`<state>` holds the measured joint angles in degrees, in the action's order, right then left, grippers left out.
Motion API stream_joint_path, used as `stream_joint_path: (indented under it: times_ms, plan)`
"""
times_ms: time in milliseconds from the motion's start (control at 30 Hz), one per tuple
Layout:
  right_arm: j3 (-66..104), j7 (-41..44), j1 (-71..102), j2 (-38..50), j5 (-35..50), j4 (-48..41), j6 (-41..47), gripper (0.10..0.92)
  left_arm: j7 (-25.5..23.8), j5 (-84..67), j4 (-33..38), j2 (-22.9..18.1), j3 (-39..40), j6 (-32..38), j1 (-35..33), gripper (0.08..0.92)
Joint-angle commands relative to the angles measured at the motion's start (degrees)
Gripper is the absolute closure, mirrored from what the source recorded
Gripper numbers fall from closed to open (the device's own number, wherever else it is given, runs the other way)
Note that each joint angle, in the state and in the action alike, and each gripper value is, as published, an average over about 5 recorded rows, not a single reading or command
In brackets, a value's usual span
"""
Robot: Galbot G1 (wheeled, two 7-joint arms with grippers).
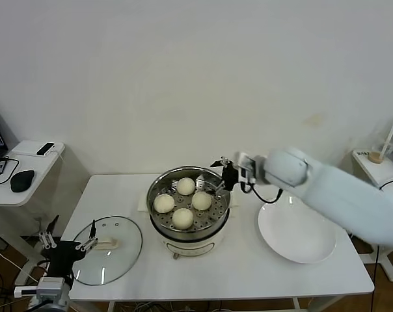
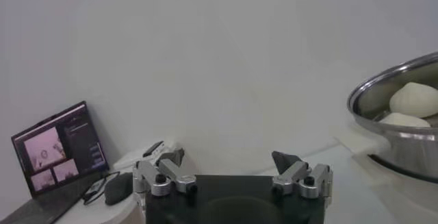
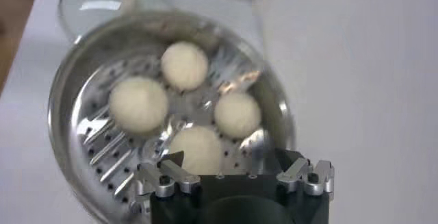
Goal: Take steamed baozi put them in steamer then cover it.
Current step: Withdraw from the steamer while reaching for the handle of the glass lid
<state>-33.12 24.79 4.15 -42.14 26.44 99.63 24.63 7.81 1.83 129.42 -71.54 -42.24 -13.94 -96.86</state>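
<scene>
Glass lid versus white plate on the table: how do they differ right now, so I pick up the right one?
The glass lid is clear with a cream bar handle; the white plate is opaque and has no handle. The lid lies on the robot's left of the steamer, by the open left tool; the plate lies on its right, below the right arm, whose open tool is at the steamer's rim. Both are round, flat on the table and untouched.

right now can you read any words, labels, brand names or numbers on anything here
None can be read.
Laptop screen: picture panels and small text lines, too blurred to read.
Steamer, cover, white plate and baozi: no marking shows.
Left pincer and right pincer: no label shows.
</scene>
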Motion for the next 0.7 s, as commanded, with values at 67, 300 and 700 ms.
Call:
stream_joint_path:
  times_ms: [67,300,700]
  plan:
    - [49.0,-22.1,50.1,0.1,-5.3,12.9,-21.8,0.203,0.3,0.0,-1.7,-0.5,1.1,1.7,0.2,0.177]
    - [74.2,-15.8,70.8,-15.8,-12.0,13.8,-33.6,0.203,0.0,5.3,-5.5,-1.0,2.1,5.1,0.3,0.177]
    - [85.0,-13.6,88.2,-35.4,-15.2,15.4,-34.4,0.203,0.4,48.3,-20.6,1.9,-2.4,18.1,0.9,0.177]
